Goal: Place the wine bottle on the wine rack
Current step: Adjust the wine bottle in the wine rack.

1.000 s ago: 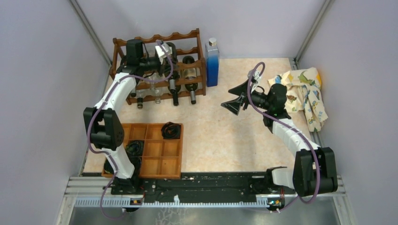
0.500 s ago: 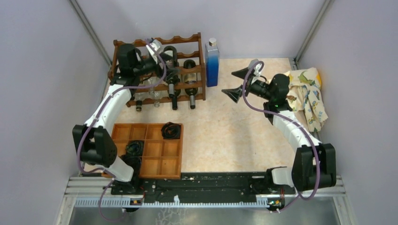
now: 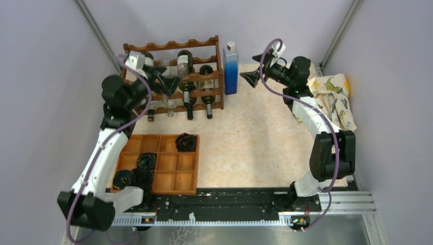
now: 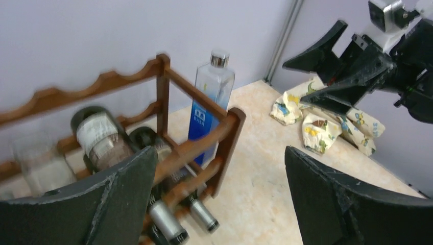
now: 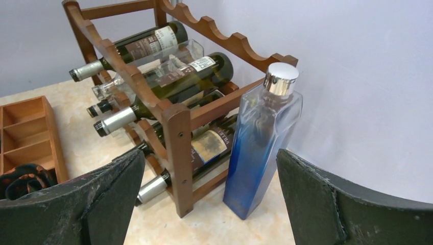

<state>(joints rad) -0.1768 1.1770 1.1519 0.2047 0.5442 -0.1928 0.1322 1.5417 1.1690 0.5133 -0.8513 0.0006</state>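
The dark reddish-brown wine rack (image 3: 212, 61) (image 4: 229, 133) (image 5: 176, 133) stands at the back left and holds several bottles lying on their sides. A dark wine bottle (image 3: 184, 62) (image 4: 99, 137) (image 5: 145, 45) with a pale label rests on an upper tier, free of both grippers. My left gripper (image 3: 164, 81) (image 4: 219, 151) is open in front of the rack with nothing between its fingers. Open as well, my right gripper (image 3: 249, 77) (image 5: 210, 152) hovers just right of the rack, facing a tall blue-tinted bottle (image 3: 231, 69) (image 5: 261, 153).
The blue-tinted bottle stands upright against the rack's right end. A flat wooden compartment tray (image 3: 184, 178) with dark coiled items lies at the front left. A patterned cloth (image 3: 334, 99) (image 4: 327, 127) is bunched at the right wall. Grey walls close in on three sides.
My left gripper opened and pulled back to the left from the rack, leaving the bottle on the upper tier. The right arm swung toward the back, up to the blue-tinted bottle.
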